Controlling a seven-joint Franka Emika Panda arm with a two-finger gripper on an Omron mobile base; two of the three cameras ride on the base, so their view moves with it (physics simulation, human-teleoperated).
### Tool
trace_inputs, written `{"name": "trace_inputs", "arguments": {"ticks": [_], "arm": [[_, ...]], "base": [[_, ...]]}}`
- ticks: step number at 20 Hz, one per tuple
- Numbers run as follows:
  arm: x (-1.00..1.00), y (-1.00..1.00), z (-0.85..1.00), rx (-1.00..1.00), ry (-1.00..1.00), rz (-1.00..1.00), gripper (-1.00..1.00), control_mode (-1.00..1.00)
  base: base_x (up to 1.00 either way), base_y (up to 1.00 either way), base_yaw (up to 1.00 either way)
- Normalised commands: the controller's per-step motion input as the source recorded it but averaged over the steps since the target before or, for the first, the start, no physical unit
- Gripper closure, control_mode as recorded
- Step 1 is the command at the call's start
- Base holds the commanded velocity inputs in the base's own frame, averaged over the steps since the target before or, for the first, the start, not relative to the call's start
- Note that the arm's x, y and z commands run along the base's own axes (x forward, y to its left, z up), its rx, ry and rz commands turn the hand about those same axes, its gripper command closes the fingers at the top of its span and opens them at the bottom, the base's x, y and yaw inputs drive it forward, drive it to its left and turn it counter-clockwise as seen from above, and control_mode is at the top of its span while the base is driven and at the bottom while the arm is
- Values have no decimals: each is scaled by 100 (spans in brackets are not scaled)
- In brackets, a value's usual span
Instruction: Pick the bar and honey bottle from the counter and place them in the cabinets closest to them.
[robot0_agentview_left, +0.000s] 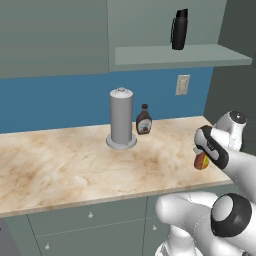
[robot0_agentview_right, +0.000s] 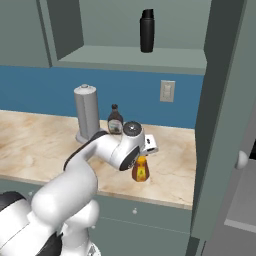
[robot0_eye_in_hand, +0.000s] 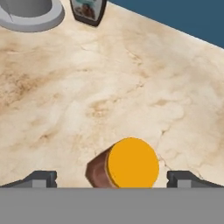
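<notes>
amber honey bottle (robot0_eye_in_hand: 131, 164) stands on the counter (robot0_agentview_left: 65, 165), directly under the gripper (robot0_eye_in_hand: 113, 178), whose jaws spread wide either side; the arm hides most of it in the left base view.

I'm watching the white arm (robot0_agentview_right: 75, 175) reaching forward from the base, elbow bent and forearm angling down. The gripper (robot0_eye_in_hand: 112, 178) is pointing straight down, jaws standing spread wide, one dark fingertip (robot0_eye_in_hand: 40, 178) showing at each side of the hand view. I'm seeing nothing pinched between them.
</notes>
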Motion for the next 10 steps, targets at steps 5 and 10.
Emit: {"name": "trace_inputs", "arguments": {"ticks": [5,10], "arm": [[26,-20,-11,2,1,0,-100,-100],[2,-4,-1,0,1,0,-100,-100]], "base": [[0,0,0],[0,0,0]]}}
